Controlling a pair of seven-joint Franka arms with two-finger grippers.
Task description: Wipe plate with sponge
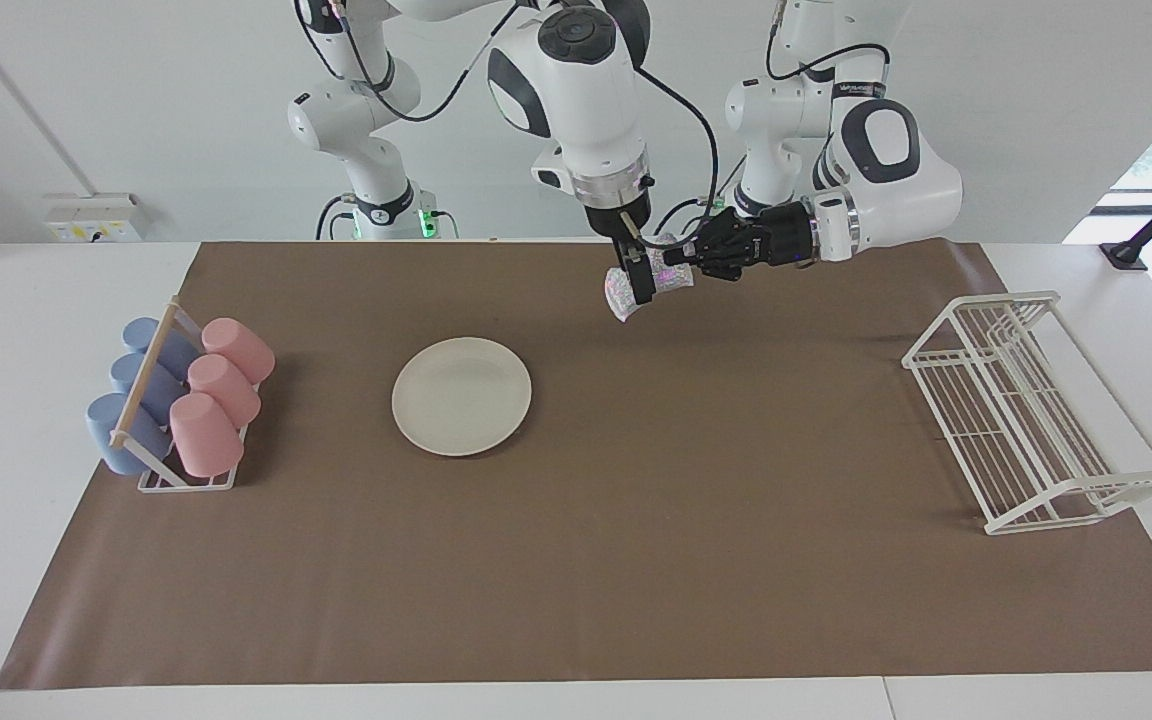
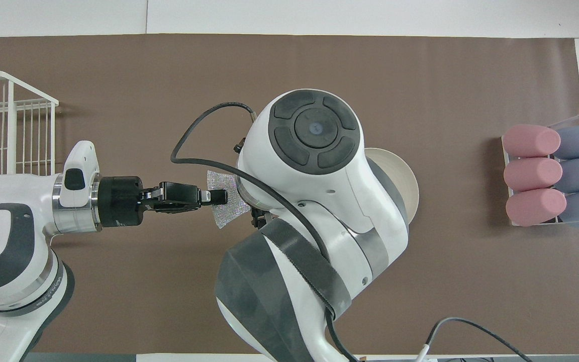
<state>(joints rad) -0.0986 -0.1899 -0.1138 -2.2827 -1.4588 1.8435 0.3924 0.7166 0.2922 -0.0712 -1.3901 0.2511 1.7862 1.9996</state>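
Between both hands, sponge (image 1: pixel 626 291) tilted downward.

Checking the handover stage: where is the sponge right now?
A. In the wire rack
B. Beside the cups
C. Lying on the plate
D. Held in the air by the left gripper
D: the left gripper is shut on the sponge, up over the brown mat, apart from the plate.
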